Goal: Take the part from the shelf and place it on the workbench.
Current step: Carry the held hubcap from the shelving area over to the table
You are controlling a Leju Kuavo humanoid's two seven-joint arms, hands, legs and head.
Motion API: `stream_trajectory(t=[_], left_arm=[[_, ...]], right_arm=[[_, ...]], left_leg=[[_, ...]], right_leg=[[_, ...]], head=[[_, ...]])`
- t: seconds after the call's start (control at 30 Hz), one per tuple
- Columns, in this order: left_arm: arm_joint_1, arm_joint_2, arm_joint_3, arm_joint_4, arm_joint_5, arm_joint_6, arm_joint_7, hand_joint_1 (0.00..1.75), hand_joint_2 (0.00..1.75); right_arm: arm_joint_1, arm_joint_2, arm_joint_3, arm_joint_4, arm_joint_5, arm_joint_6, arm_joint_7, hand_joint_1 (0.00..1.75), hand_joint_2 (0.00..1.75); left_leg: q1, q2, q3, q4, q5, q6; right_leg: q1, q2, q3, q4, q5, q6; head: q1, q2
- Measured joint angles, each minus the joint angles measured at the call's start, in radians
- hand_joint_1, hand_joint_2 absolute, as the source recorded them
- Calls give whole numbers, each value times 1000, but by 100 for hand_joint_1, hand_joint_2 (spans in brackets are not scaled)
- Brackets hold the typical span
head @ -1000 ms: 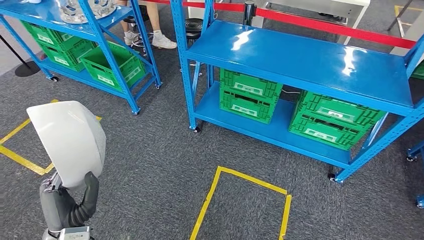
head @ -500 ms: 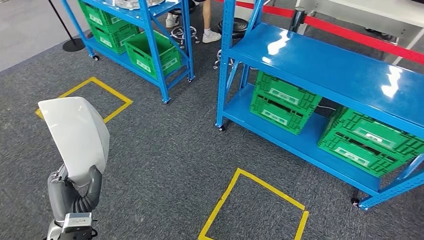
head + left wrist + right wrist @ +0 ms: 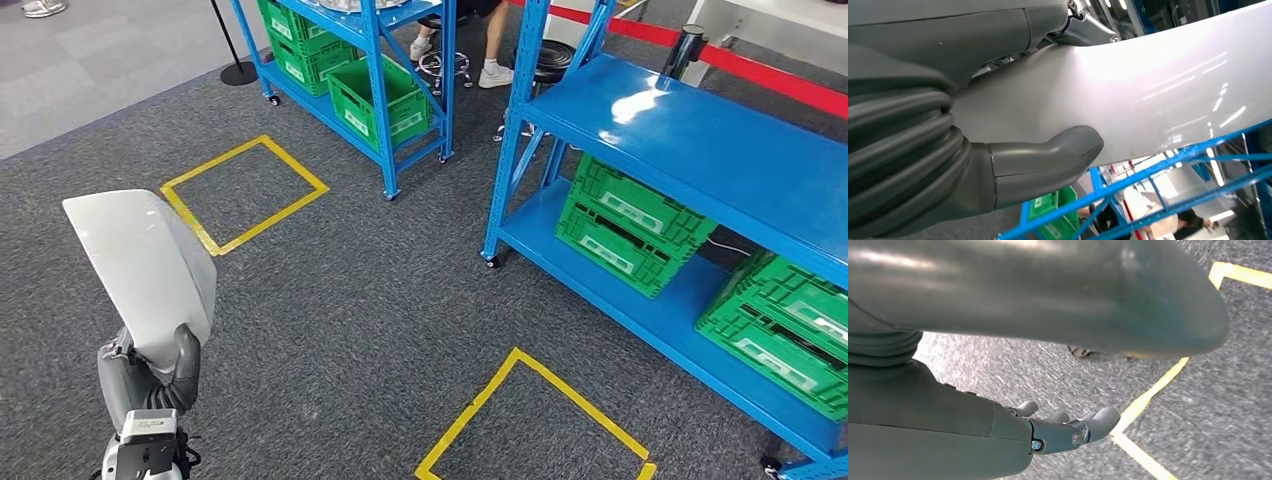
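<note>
Left hand point(image 3: 150, 375) grips the white curved part point(image 3: 145, 275) from below, thumb point(image 3: 1048, 160) pressed on its face; part held upright at near left, above grey carpet point(image 3: 330, 300). Right hand point(image 3: 1068, 430) hangs over the floor by yellow tape point(image 3: 1148, 395), fingers loosely spread, holding nothing. Blue workbench point(image 3: 720, 160) at far right, green crates point(image 3: 630, 225) beneath.
</note>
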Motion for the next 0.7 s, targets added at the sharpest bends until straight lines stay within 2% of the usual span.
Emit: stream_trajectory(t=[0.03, 0.07, 0.1, 0.13, 0.17, 0.2, 0.27, 0.3, 0.33, 0.4, 0.43, 0.47, 0.53, 0.57, 0.6, 0.63, 0.67, 0.7], left_arm=[[0, 1, 0, 1, 0, 3, 0, 175, 175], [0, 2, 0, 2, 0, 8, 0, 175, 175], [2, 2, 0, 5, -3, 14, 0, 175, 175], [5, 3, 0, 7, -7, 21, 1, 175, 175], [11, 3, 1, 6, -11, 28, 1, 175, 175], [19, 4, 3, 3, -14, 34, 1, 175, 175], [34, 4, 9, -13, -13, 37, 1, 175, 175], [40, 4, 12, -21, -11, 37, 1, 175, 175], [44, 4, 13, -28, -10, 37, 0, 175, 175], [55, 5, 17, -39, -9, 37, 0, 175, 175], [61, 6, 20, -44, -9, 37, 0, 175, 175], [64, 6, 23, -49, -9, 37, 0, 175, 175], [68, 5, 26, -54, -2, 31, -1, 175, 175], [70, 5, 28, -54, 4, 26, 0, 175, 175], [74, 4, 31, -54, 11, 19, 0, 175, 175], [80, 4, 35, -53, 16, 13, 0, 175, 175], [84, 4, 40, -52, 19, 7, 0, 175, 175], [87, 4, 43, -52, 20, 3, 0, 175, 175]], right_arm=[[2, 0, 0, 0, 2, -2, 5, 0, 0], [3, 0, 0, 0, 6, -4, 11, 0, 0], [4, -1, 0, 0, 11, -6, 16, 0, 0], [5, -2, 0, 0, 18, -6, 19, 0, 0], [4, -2, 1, 0, 27, -4, 21, 0, 0], [4, -2, 3, 0, 36, 1, 21, 0, 0], [3, -4, 8, 0, 50, 10, 20, 0, 0], [3, -5, 10, 0, 54, 12, 20, 0, 0], [2, -6, 12, 0, 56, 14, 20, 0, 0], [0, -8, 15, 0, 59, 15, 20, 0, 0], [-1, -9, 17, 0, 60, 15, 20, 0, 0], [-1, -9, 19, 0, 61, 15, 19, 0, 0], [0, -11, 23, 0, 64, 17, 8, 0, 0], [2, -11, 24, 0, 66, 19, -7, 0, 0], [3, -12, 25, 0, 69, 22, -28, 0, 0], [3, -13, 27, 0, 71, 26, -52, 0, 0], [2, -14, 28, 0, 73, 29, -76, 0, 0], [1, -16, 29, 0, 74, 33, -93, 0, 0]], left_leg=[[-1, 31, -28, 62, -36, -3], [0, 47, -60, 133, -71, -6], [0, 53, -83, 190, -94, -9], [1, 56, -92, 217, -99, -10], [1, 60, -79, 203, -86, -10], [0, 70, -45, 149, -59, -8], [-3, 122, 40, 5, -9, 0], [-6, 142, 68, -43, 4, 6], [-8, 154, 79, -66, 8, 13], [-11, 131, 73, -70, 10, 25], [-10, 118, 73, -72, 13, 31], [-8, 104, 72, -75, 17, 37], [-3, 77, 73, -78, 23, 47], [-3, 62, 70, -78, 25, 49], [-3, 47, 68, -77, 26, 50], [-3, 31, 66, -75, 27, 50], [-4, 15, 65, -72, 27, 50], [-3, -1, 64, -69, 27, 49]], right_leg=[[2, -15, -1, 0, -1, -4], [3, -31, -2, 0, -1, -7], [5, -47, -2, 0, -2, -7], [5, -63, -3, 0, -2, -8], [6, -77, -2, 0, -3, -7], [6, -90, -1, 0, -3, -6], [10, -112, 4, 2, -8, 0], [12, -122, 7, 3, -10, 5], [15, -133, 9, 4, -11, 10], [15, -154, 14, 2, -13, 21], [12, -146, 15, 6, -19, 28], [9, -121, 12, 21, -32, 35], [4, -50, -28, 116, -90, 45], [3, -28, -60, 186, -125, 47], [3, -19, -92, 249, -149, 48], [3, -16, -110, 284, -153, 47], [2, -15, -111, 280, -137, 46], [1, -10, -93, 237, -104, 44]], head=[[-2, 0], [-3, 0], [-2, 0], [-2, 0], [-2, 0], [-2, 0], [-2, 0], [-1, 0], [0, 0], [2, 0], [2, 0], [3, 0], [7, 0], [7, 0], [8, 0], [8, 0], [8, 0], [8, 0]])
